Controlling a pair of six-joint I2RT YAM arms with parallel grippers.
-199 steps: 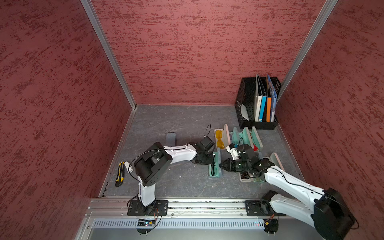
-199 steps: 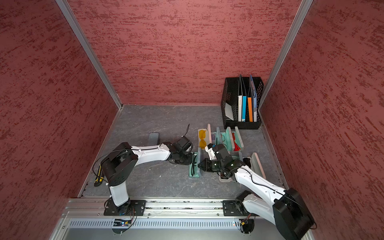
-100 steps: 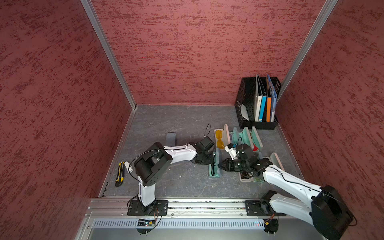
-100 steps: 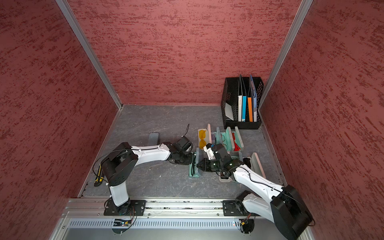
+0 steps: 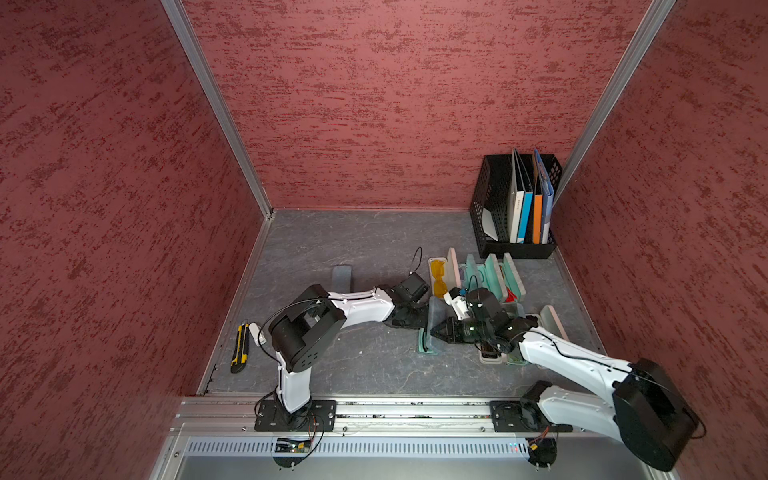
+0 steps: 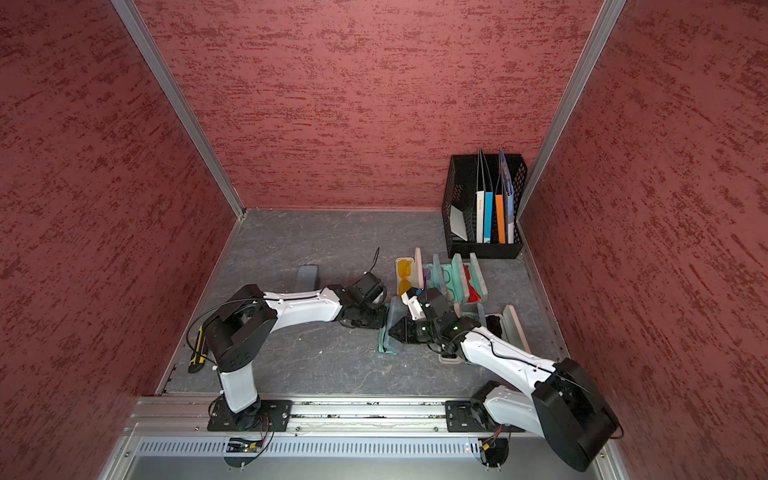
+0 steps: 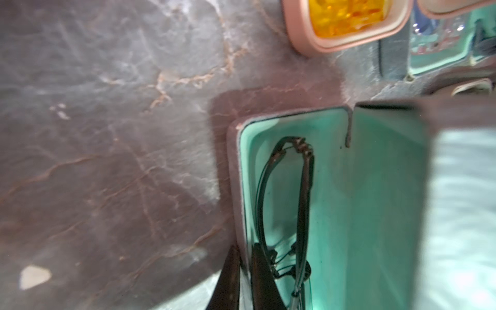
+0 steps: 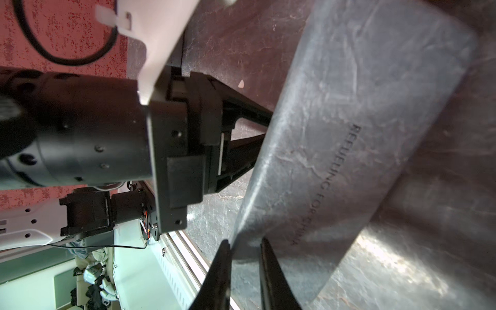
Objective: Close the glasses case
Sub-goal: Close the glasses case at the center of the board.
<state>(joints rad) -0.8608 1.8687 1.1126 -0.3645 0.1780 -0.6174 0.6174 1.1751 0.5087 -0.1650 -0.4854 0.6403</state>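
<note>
The glasses case (image 5: 430, 332) (image 6: 388, 334), grey outside and teal inside, lies between both arms at the table's middle. Black glasses (image 7: 302, 193) rest in its teal base (image 7: 268, 150). My left gripper (image 7: 243, 259) (image 5: 417, 318) is shut on the base's long rim, one finger outside and one inside. The grey lid (image 8: 362, 128) stands raised and tilted over the base. My right gripper (image 8: 244, 251) (image 5: 436, 332) is shut on the lid's free edge, which runs between its fingers (image 8: 222, 271). The left gripper's body (image 8: 188, 139) shows behind the lid in the right wrist view.
Several open cases crowd the right side: one with yellow glasses (image 5: 438, 276), teal ones with red glasses (image 5: 510, 293), a pink one (image 5: 555, 322). A black file holder (image 5: 515, 208) stands at the back right. A shut grey case (image 5: 342, 277) and a yellow utility knife (image 5: 240, 347) lie to the left.
My right gripper has shifted slightly left with the lid, tipping it further over the base. The left arm has stayed put on the rim.
</note>
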